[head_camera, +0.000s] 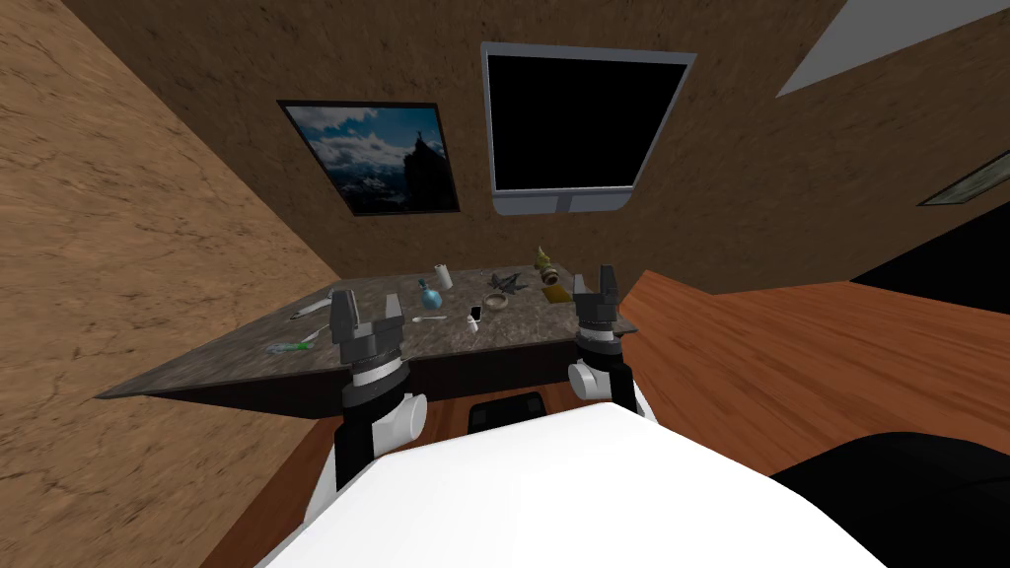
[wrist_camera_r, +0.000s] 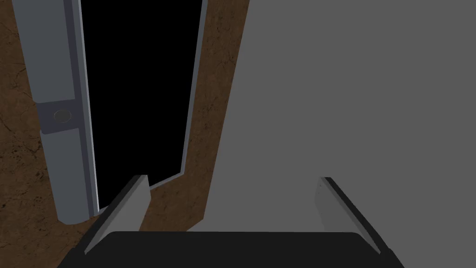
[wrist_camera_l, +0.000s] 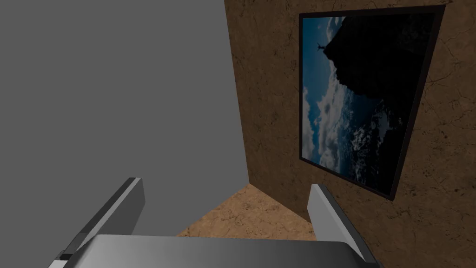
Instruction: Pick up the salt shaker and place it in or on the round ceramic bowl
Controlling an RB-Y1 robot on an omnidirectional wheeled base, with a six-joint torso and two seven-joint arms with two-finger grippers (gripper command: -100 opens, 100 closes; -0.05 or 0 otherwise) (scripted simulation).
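The left gripper (head_camera: 369, 308) and right gripper (head_camera: 595, 280) are held at the near edge of the table (head_camera: 227, 360), fingers spread apart. The bowl (head_camera: 496, 302) is set mid-table.

**Dark boxes, pale blades**

The left end effector (head_camera: 369, 299) and right end effector (head_camera: 594, 279) are each a dark box carrying two thin, light grey, blade-like fingers (wrist_camera_l: 125, 204) with darker edges. Below each box sits a pale ring, then a white cylindrical joint (head_camera: 399, 419) on a dark forearm (head_camera: 350, 444).
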